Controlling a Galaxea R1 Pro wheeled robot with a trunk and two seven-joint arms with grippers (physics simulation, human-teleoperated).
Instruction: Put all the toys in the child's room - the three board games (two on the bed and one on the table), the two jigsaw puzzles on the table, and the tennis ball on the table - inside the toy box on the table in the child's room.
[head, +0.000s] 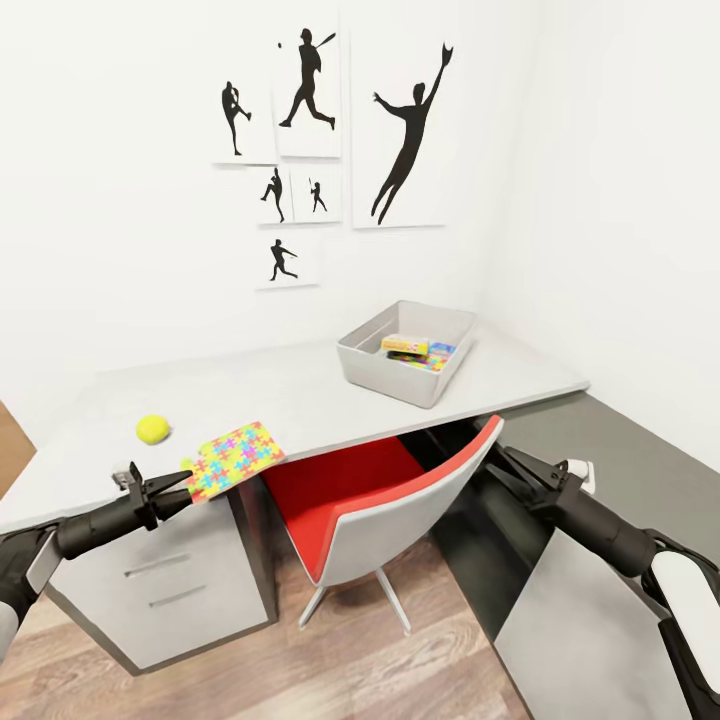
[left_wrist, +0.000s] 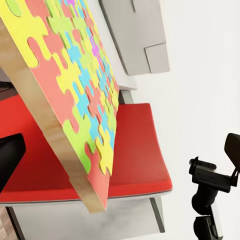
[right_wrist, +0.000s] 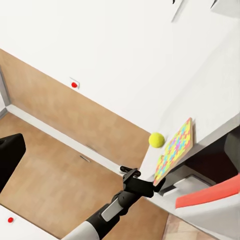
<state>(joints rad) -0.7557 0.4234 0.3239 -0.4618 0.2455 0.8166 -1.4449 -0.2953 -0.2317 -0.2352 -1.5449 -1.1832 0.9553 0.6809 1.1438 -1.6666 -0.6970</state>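
One jigsaw puzzle (head: 236, 459) lies at the table's (head: 300, 390) front edge, partly overhanging it. My left gripper (head: 186, 482) is open at its near corner, and the panel (left_wrist: 75, 85) looms close in the left wrist view. The right wrist view shows the same gripper at the puzzle (right_wrist: 175, 149). The tennis ball (head: 152, 429) rests on the table just left of the puzzle. Farther right stands the grey toy box (head: 372, 368) with colourful board games (head: 405, 347) inside. My right gripper (head: 497, 463) hangs open beside the chair's back, holding nothing.
A chair (head: 390, 510) with a red seat and grey back is tucked under the table between my arms. White drawers (head: 165, 590) sit under the table's left end. A low dark grey cabinet (head: 610, 440) runs along the right wall. Baseball-player prints (head: 310, 90) hang above.
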